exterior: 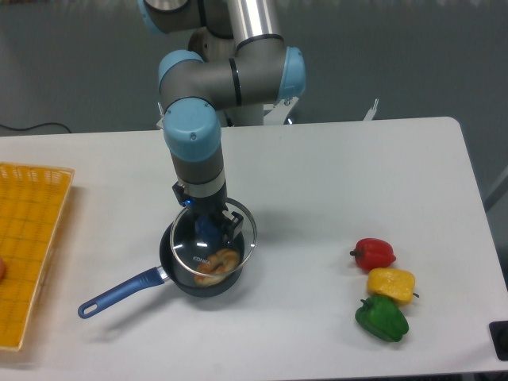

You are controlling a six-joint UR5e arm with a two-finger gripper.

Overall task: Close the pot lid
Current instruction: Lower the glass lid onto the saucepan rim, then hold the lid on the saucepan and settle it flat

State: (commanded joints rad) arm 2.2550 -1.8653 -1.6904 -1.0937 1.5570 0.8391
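Gripper (208, 231) clamped on knob of lid (213, 241), held above pot (198, 266), offset slightly right. Inside pot: browned food (216, 264). On table (333, 182): three peppers (381, 287), right.

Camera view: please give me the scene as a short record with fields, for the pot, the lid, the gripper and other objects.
pot: dark saucepan left of table centre, blue handle toward lower left
pot contents: a light brown food piece
lid: glass lid held over the pot, slightly offset right, not clearly seated
gripper: gripper shut on the lid's blue knob
peppers: red pepper, yellow pepper, green pepper, clustered at right
basket: yellow basket at left edge
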